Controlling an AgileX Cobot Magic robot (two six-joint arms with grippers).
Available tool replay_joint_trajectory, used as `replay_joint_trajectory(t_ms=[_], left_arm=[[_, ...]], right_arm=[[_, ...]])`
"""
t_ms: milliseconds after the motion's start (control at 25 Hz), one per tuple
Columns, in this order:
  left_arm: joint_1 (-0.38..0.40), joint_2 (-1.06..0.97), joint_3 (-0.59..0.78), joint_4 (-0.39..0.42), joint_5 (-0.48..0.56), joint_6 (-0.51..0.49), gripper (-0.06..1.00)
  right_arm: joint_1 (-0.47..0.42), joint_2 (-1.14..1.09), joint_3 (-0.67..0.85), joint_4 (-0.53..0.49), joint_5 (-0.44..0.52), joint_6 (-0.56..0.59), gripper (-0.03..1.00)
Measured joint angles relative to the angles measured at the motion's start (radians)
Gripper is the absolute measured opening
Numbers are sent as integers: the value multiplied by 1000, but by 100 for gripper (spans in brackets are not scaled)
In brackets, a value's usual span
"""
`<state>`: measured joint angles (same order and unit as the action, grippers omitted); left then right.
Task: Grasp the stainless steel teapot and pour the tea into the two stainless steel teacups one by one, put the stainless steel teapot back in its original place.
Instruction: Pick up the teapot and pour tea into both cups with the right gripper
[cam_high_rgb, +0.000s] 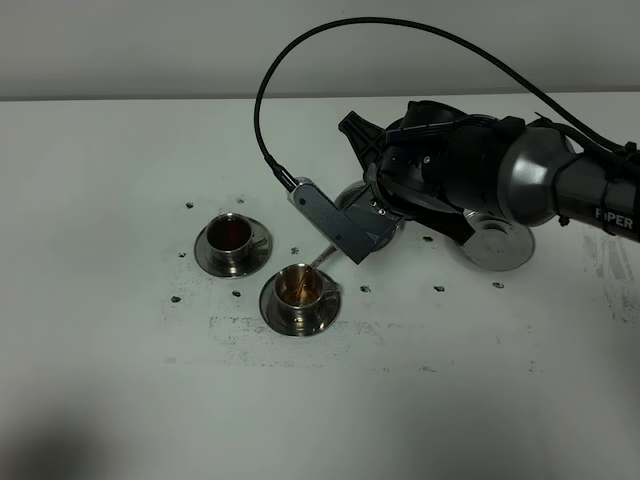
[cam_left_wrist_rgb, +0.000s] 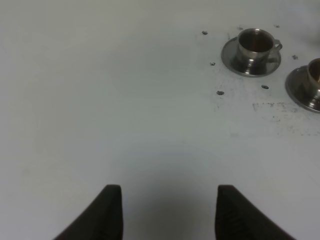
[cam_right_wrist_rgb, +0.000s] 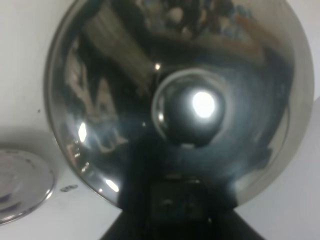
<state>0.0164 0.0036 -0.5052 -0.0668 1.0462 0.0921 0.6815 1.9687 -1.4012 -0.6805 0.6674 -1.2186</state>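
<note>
The left pincer (cam_left_wrist_rgb: 169, 190) hangs low over the white surface (cam_left_wrist_rgb: 100, 100). Its two dark fingers (cam_left_wrist_rgb: 112, 210) stand apart with nothing between them, so it is released. Well ahead of it stand the two small shiny steel teacups.

The first teacup (cam_high_rgb: 232, 235) sits on its round dished saucer (cam_high_rgb: 208, 260) and holds dark tea; it is the one farther from the right pincer. The second teacup (cam_high_rgb: 300, 288), on its own saucer (cam_high_rgb: 272, 312), stands just beside the first and nearer the right pincer, with amber liquid inside. A thin bright line (cam_high_rgb: 322, 260) runs down to this cup's rim — spout or stream, I cannot tell which.

The shiny rounded stainless steel teapot (cam_high_rgb: 352, 196) is lifted off the surface and tipped toward the second teacup. It is mostly hidden under the grey camera bracket (cam_high_rgb: 335, 220). In the right wrist view its domed lid (cam_right_wrist_rgb: 100, 100) and round knob (cam_right_wrist_rgb: 192, 107) fill the frame directly in front of the right pincer (cam_right_wrist_rgb: 180, 195). That pincer is clenched, grasping the teapot, though the handle itself is hidden.

The flat round steel coaster (cam_high_rgb: 497, 243) lies bare on the surface behind the right pincer — partly under the dark arm (cam_high_rgb: 540, 180) and apart from the teapot.
</note>
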Motion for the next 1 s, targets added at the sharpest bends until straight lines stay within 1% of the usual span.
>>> replay_joint_trajectory(t_ms=[1000], left_arm=[[0, 0, 0, 0, 0, 0, 42]], right_arm=[[12, 0, 0, -59, -14, 0, 21]])
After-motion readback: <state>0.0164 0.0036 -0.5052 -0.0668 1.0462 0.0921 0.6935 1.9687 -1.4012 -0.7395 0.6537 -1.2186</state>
